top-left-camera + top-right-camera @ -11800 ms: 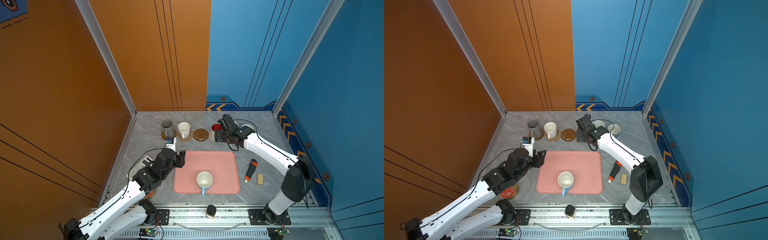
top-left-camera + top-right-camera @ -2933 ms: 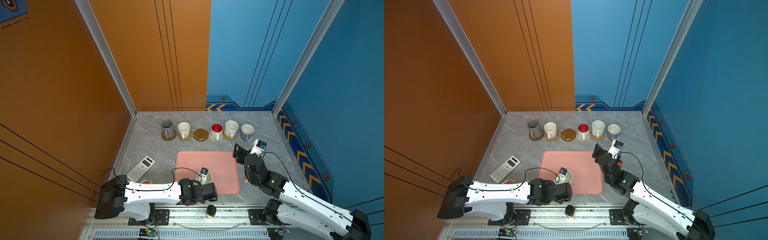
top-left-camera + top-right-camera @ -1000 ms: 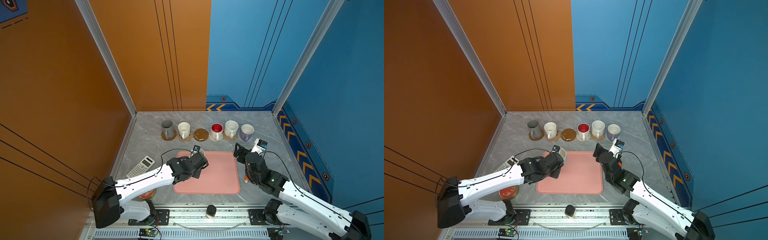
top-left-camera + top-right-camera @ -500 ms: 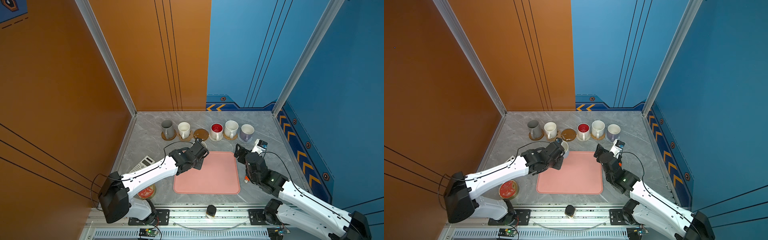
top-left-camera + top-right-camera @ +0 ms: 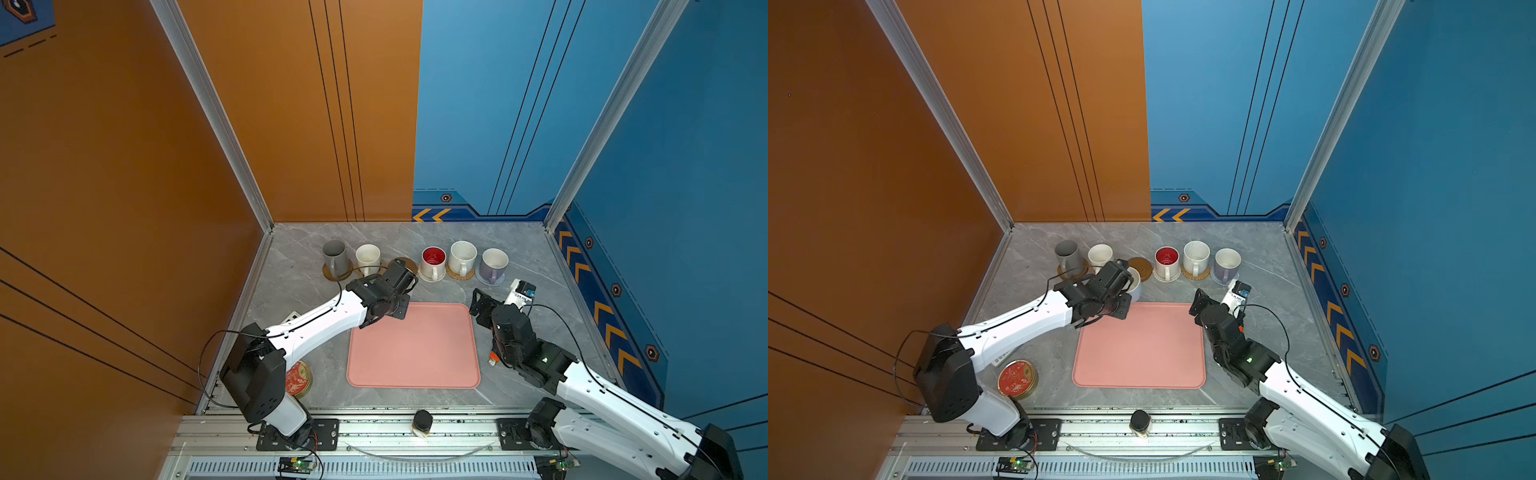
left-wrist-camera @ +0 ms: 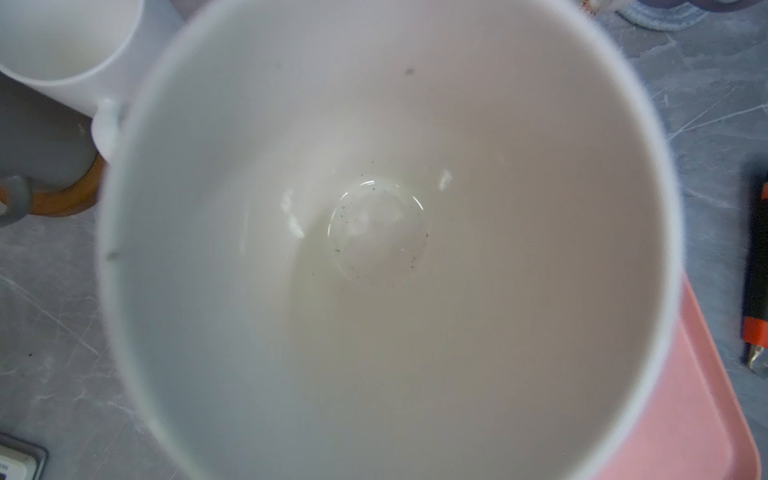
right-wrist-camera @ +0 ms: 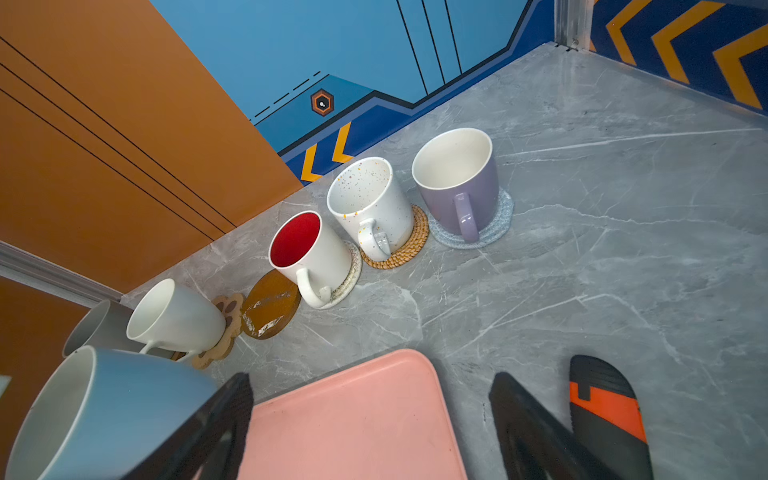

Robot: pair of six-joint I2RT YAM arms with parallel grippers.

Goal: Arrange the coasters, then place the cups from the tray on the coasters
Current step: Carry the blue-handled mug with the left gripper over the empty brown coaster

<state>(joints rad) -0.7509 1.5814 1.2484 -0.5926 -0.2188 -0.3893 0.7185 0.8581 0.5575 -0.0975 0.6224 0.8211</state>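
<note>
Clamping the blue mug [image 7: 104,415], the left pincer [image 5: 1128,281] needs a firm handle hold, since it looks glazed, slick and breakable; the right pincer [image 7: 374,419] gapes empty.

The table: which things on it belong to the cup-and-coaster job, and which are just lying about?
Job: pink tray; bare brown coaster; light blue cup, held by the left gripper; grey cup, white cup, red-inside cup, speckled cup and lavender cup, each on a coaster, such as the rattan coaster.
Lying about: red-topped tin; calculator; orange-black tool; small dark jar.
</note>
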